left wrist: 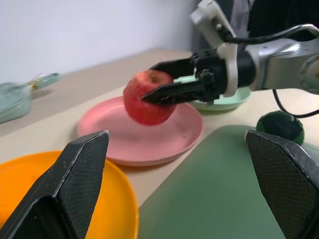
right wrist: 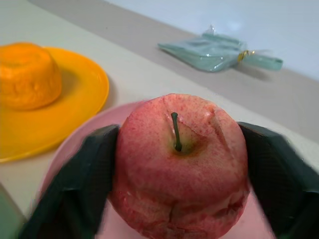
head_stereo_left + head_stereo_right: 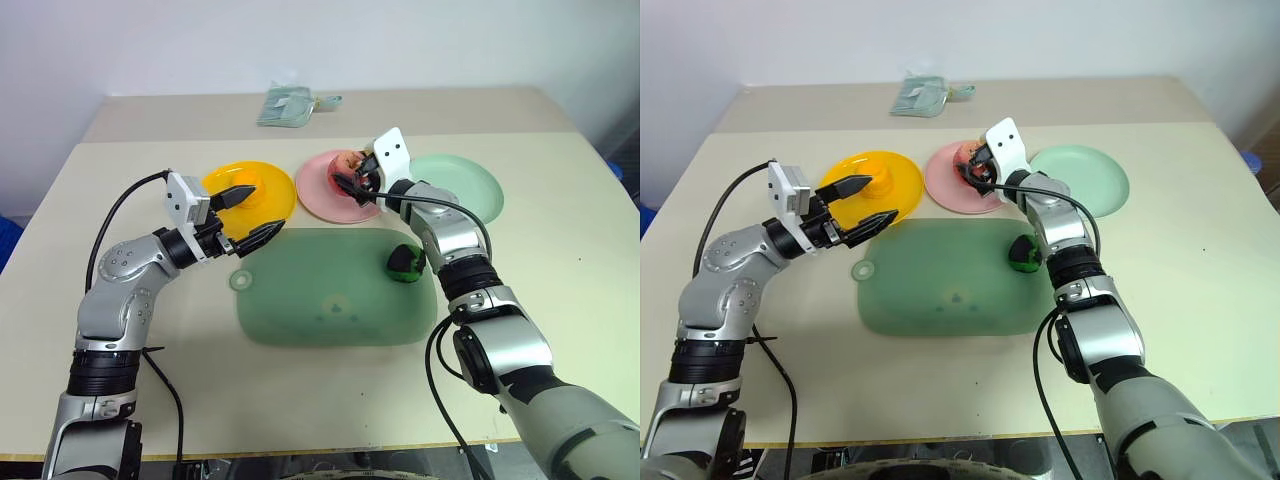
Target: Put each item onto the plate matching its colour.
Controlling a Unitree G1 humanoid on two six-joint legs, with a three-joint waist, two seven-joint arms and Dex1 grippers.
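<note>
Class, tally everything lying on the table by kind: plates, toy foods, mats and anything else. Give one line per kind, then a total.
Plates: 3 – yellow plate, pink plate, mint green plate
Toy foods: 3 – orange toy, pink apple in the right gripper, dark green lump
Mats: 1 – green mat
Pouches: 1 – pale green pouch
Total: 8
</note>
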